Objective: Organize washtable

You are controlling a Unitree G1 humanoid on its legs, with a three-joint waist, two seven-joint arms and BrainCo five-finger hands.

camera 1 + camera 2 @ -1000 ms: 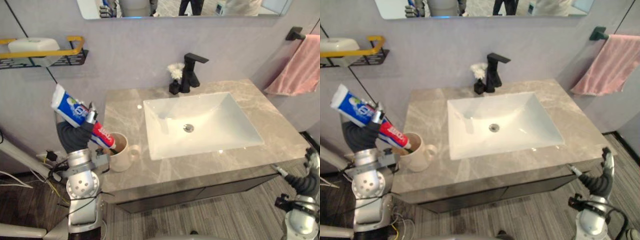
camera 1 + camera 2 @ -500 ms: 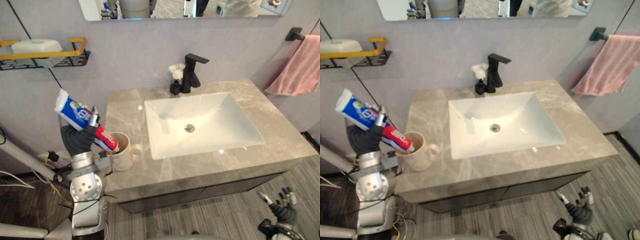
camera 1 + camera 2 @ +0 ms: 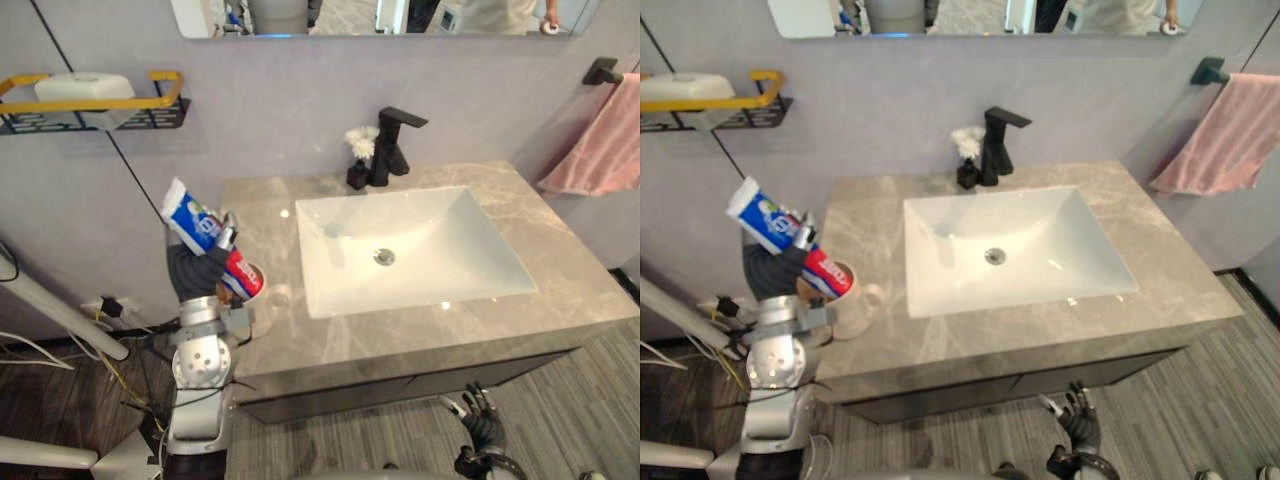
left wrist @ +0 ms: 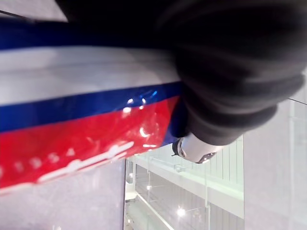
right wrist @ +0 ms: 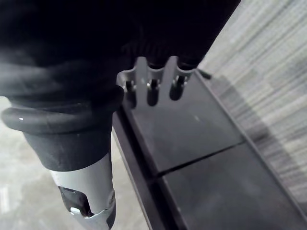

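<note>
My left hand (image 3: 198,272) is shut on a blue, white and red toothpaste tube (image 3: 194,222) at the counter's left end. The tube slants, its red lower end inside a cream mug (image 3: 850,303) standing on the grey marble countertop (image 3: 420,330). In the left wrist view the tube (image 4: 72,120) runs across, right against the hand's dark cover (image 4: 230,72). My right hand (image 3: 481,428) hangs low in front of the dark cabinet (image 5: 192,143), below the counter's front edge, fingers (image 5: 151,86) relaxed and holding nothing.
A white sink basin (image 3: 410,245) is sunk into the middle of the counter, with a black faucet (image 3: 392,140) and a small white flower (image 3: 359,142) behind it. A pink towel (image 3: 600,140) hangs at right. A wire wall shelf (image 3: 95,100) carries a white soap dish.
The camera has shifted. My left hand has tipped the tube steeper, with its red end deeper in the mug. My right hand has dropped from the counter's right edge to low before the cabinet.
</note>
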